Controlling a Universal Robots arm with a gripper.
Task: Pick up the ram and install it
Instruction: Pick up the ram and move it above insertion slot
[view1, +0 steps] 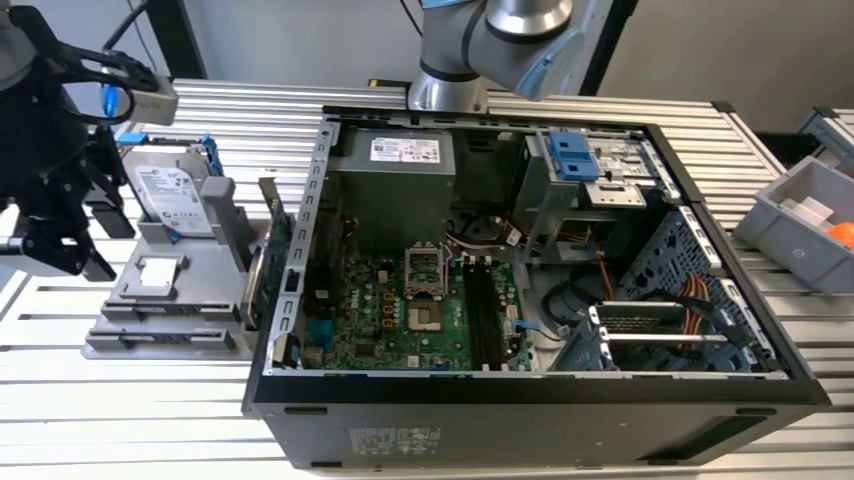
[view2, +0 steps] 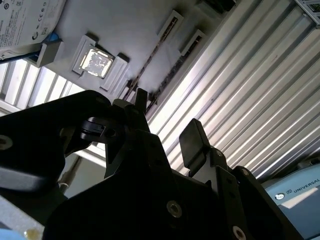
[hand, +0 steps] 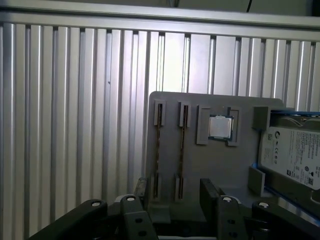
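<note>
ram (hand: 159, 145): thin stick standing on edge in the grey fixture tray (hand: 210, 170), ends caught in small slotted blocks. It's too edge-on to make out chips or label. A second stick (hand: 182, 145) stands just beside it in the parallel slot. My read is that on-edge storage leaves both long faces free for a pinch from above.

fingers (hand: 210, 192): spread open with nothing between them, lower centre of the first wrist view. They hang over the near end of the two sticks, not touching either. The gap looks set to drop over a stick, but I can't tell which one it's lined up on. Second wrist view agrees: fingers (view2: 192, 137) apart and empty.

Same tray, working outward: CPU (hand: 220, 127) in its pocket next to the sticks, then the hard drive (hand: 295, 155) in a blue frame at the frame's right edge. In the exterior view a green expansion card (view1: 274, 270) stands upright on the tray side facing the PC case (view1: 534, 385).

Tray and case both sit on the ribbed table (view1: 240, 110), tray at left of frame, case at centre. The case lies on its side with the panel off, so the motherboard (view1: 387, 320) faces up, presumably for straight-down insertion. Its long dark memory slots (view1: 483, 315) look unfilled. Nothing picked up yet.
</note>
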